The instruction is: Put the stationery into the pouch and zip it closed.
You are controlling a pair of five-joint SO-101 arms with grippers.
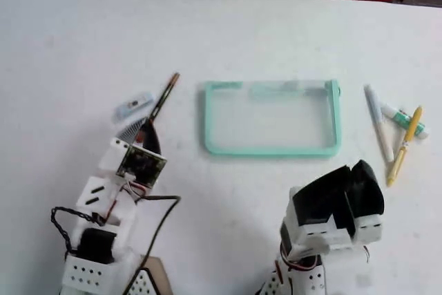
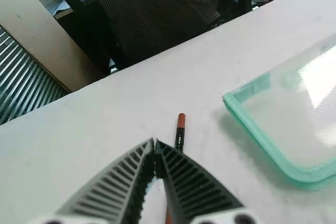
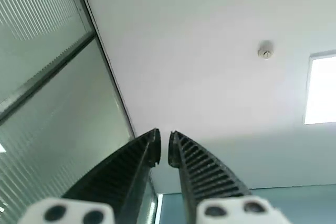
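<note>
pouch point(image 1: 273, 150): see-thru w/ a mint green edge. Lies flat in the mid of the white table point(image 1: 69, 46). Can't tell if the zip is open.
brown pen point(image 1: 164, 97): on the table, left of the pouch, not touching it. Tilted; far end points away from the arms, near end goes in under the L gripper.
small blue-white thing point(image 1: 134, 107): just beside the brown pen, on the side away from the pouch. Too small to tell what it is.
blue-white pen point(image 1: 378, 121): on the table, right of the pouch. Closest of the 3 there, but apart from the pouch.
green marker point(image 1: 402, 119): just past the blue-white pen, short & tilted.
yellow pen point(image 1: 405, 141): lies across the green marker's outer end.
L gripper point(image 2: 155, 148): low over the table at the brown pen's near end. Finger tips pressed together. Pen runs by one finger; can't tell if they touch.
R gripper point(image 3: 164, 145): arm folded up at the near right of the table, gripper points up at the ceiling point(image 3: 210, 51). Fingers nearly together w/ a thin gap at the tips, pinching nothing.
chair point(image 2: 157, 9): black mesh, past the table's far edge in the L wrist view.
</note>
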